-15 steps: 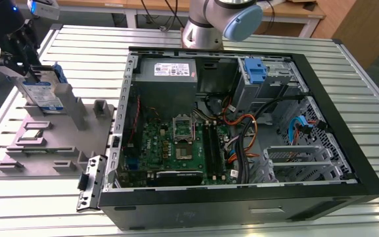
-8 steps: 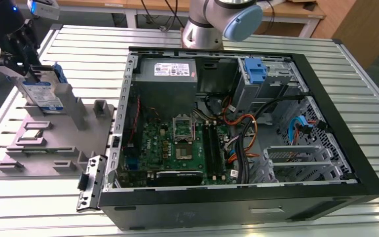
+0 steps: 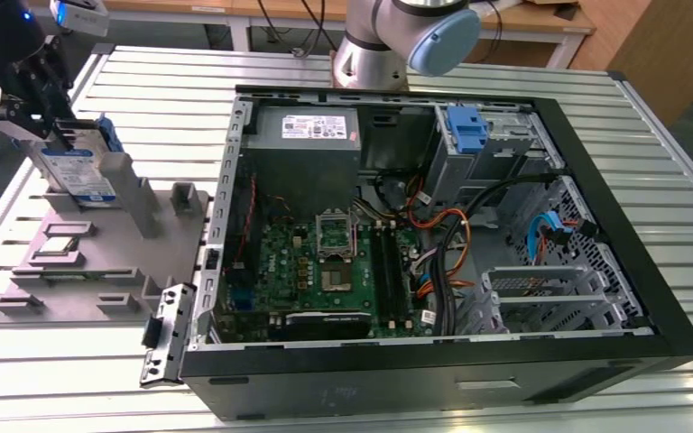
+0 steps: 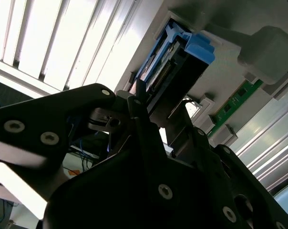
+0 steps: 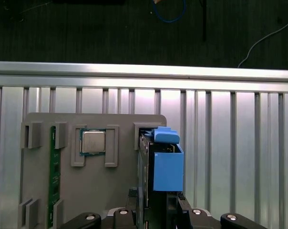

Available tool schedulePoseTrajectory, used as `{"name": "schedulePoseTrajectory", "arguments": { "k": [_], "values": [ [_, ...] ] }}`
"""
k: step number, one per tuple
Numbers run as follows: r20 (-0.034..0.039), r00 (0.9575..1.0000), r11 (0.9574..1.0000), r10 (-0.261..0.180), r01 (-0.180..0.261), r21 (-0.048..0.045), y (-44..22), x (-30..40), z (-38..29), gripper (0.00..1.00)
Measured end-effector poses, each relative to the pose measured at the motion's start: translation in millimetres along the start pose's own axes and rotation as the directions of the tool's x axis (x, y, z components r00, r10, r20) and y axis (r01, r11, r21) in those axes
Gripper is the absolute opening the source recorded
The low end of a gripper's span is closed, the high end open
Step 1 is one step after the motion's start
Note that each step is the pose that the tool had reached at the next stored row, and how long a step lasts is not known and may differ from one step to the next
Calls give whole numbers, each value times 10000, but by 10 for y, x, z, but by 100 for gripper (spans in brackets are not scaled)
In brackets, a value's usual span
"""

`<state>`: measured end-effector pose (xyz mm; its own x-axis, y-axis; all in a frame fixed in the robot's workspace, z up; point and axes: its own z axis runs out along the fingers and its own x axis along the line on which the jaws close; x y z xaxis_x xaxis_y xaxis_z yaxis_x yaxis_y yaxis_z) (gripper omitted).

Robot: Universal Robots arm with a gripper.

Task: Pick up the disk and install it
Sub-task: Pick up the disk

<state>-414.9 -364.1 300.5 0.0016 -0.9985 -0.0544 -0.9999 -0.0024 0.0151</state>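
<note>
The disk (image 3: 79, 173) is a silver-grey drive with a blue-and-white label and blue side rails. It stands on edge at the back of the grey parts fixture (image 3: 118, 271), at the exterior view's left. My gripper (image 3: 60, 137) comes down on its top edge from above and is shut on it. In the first wrist view the disk (image 5: 168, 167) runs between my two fingers (image 5: 181, 199), with its blue rail facing the camera. In the second wrist view the disk (image 4: 182, 67) sticks out past the gripper (image 4: 156, 112). I cannot tell whether its lower edge still touches the fixture.
An open computer case (image 3: 612, 271) lies at the exterior view's right, holding a motherboard (image 3: 322, 271), a power-supply box (image 3: 304, 131), loose cables and a blue bracket (image 3: 468, 128) in the drive bay. The fixture also carries a processor chip (image 5: 93, 141) and a memory stick (image 5: 53, 176). The arm's base (image 3: 377, 45) stands behind the case.
</note>
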Motion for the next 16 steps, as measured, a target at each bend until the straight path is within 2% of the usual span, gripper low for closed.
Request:
{"name": "schedulePoseTrajectory", "arguments": {
  "k": [4, 5, 16],
  "values": [
    [-1, 10000, 10000, 0, 0, 0, 0, 1, 0, 41],
    [-1, 10000, 10000, 0, 0, -1, 0, 0, -1, 35],
    [0, 10000, 10000, 0, 0, 0, 0, 2, 0, 35]
  ]
}}
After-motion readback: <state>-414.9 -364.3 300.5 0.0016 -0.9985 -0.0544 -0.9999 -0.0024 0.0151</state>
